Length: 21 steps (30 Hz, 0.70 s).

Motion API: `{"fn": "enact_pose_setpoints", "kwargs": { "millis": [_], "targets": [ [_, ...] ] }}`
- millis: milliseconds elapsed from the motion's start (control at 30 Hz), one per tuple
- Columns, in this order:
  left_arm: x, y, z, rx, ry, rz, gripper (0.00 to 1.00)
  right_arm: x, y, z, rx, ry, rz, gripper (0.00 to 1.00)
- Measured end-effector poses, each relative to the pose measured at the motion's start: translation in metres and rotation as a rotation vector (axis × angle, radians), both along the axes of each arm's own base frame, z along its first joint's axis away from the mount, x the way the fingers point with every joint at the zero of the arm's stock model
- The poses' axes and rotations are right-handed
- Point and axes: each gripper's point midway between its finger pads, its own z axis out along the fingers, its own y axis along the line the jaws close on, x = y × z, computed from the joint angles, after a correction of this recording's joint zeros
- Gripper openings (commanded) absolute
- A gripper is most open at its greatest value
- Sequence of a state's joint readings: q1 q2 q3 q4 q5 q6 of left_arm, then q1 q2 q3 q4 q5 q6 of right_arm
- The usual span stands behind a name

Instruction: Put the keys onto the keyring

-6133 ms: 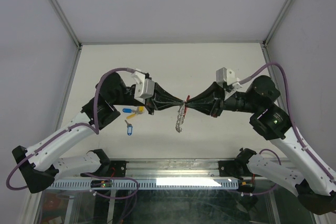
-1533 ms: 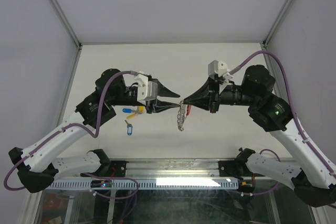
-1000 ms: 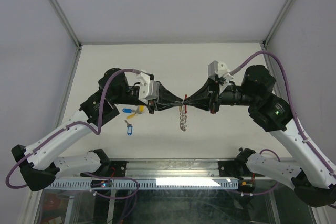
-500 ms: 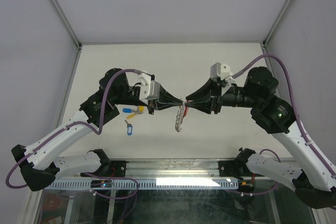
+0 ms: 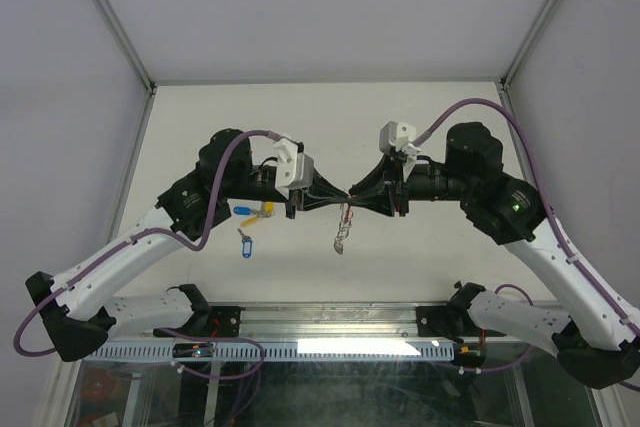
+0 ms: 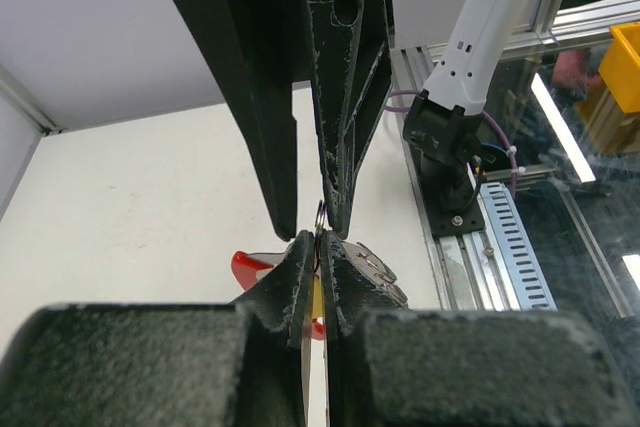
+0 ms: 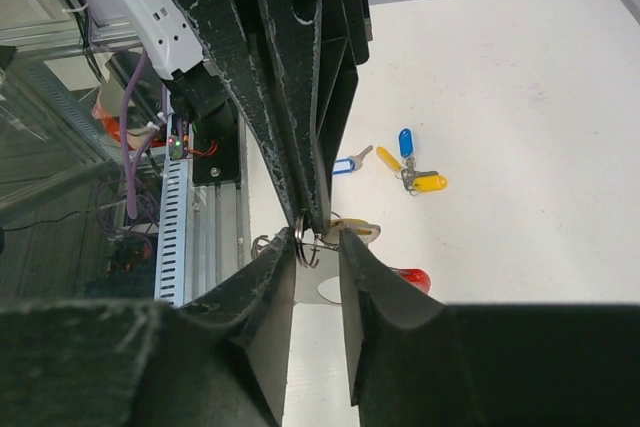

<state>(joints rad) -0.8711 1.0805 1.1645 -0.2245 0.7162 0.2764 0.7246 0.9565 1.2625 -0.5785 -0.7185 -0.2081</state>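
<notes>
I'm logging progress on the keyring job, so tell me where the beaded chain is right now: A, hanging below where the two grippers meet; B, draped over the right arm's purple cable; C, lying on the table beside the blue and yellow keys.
A: the keyring dangles chain-down from where the left gripper and right gripper meet tip to tip, apart from the keys.

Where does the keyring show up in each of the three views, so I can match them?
Top external: the keyring hangs mid-frame, below where the left gripper and right gripper meet.
Left wrist: keyring low centre, red part left of the near fingers, chain to their right.
Right wrist: keyring low centre, red part right of the near fingers.
Shared landmark: the two grippers' meeting fingertips.
</notes>
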Motion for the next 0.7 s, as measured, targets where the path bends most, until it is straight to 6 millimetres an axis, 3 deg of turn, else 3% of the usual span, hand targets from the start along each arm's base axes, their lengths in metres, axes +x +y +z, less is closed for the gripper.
{"fn": "enact_pose_setpoints", "kwargs": {
  "millis": [200, 333, 433, 500, 700],
  "targets": [
    [0.0037, -0.001, -0.0056, 0.024, 0.017, 0.013, 0.0, -0.0009, -0.0002, -0.0038, -0.013, 0.008, 0.006, 0.0],
    [0.0037, -0.001, -0.009, 0.037, 0.027, 0.013, 0.0, -0.0018, -0.0006, -0.0068, -0.024, 0.015, 0.009, 0.0],
    [0.004, -0.0012, -0.0095, 0.039, 0.027, 0.013, 0.25, -0.0017, -0.0008, -0.0076, -0.028, 0.013, 0.01, 0.0],
    [0.0043, -0.0011, -0.0092, 0.038, 0.021, 0.013, 0.3, -0.0022, -0.0018, -0.0079, -0.031, 0.015, 0.008, 0.0],
    [0.0022, -0.0016, -0.0048, 0.027, 0.014, 0.002, 0.25, -0.0028, -0.0034, -0.0081, -0.036, 0.017, 0.002, 0.0]
  ]
}}
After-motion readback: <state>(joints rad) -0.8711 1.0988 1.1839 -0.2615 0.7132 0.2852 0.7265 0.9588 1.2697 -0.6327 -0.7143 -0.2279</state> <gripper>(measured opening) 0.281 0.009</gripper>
